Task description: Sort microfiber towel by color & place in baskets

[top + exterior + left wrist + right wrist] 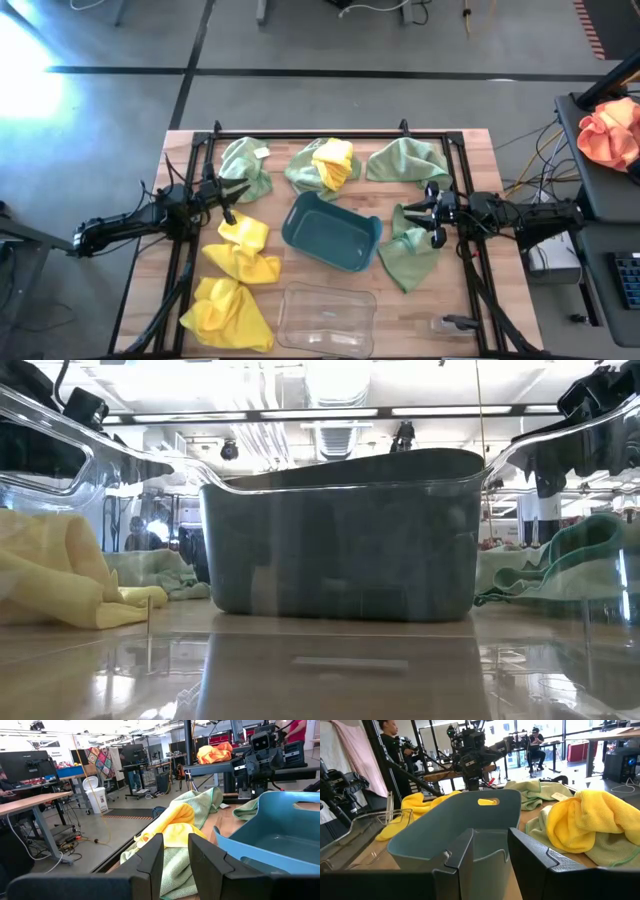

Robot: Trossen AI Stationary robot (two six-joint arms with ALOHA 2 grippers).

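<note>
The dark teal basket (332,233) stands mid-table, and the clear basket (326,320) sits at the near edge. Pale green towels (410,258) lie far left (245,165), far right (408,160) and right of the teal basket. A yellow towel (336,160) rests on another green one (305,172). Two more yellow towels (241,250) (228,315) lie near left. My left gripper (232,200) is open, hovering beside the far-left green towel. My right gripper (428,213) is open, facing the teal basket (455,827) above the right green towel.
An orange-pink cloth (610,135) lies on a dark side stand off the table's right edge. A black frame (330,135) runs along the table's far edge and sides. Bare wood shows between the teal basket and the yellow towels.
</note>
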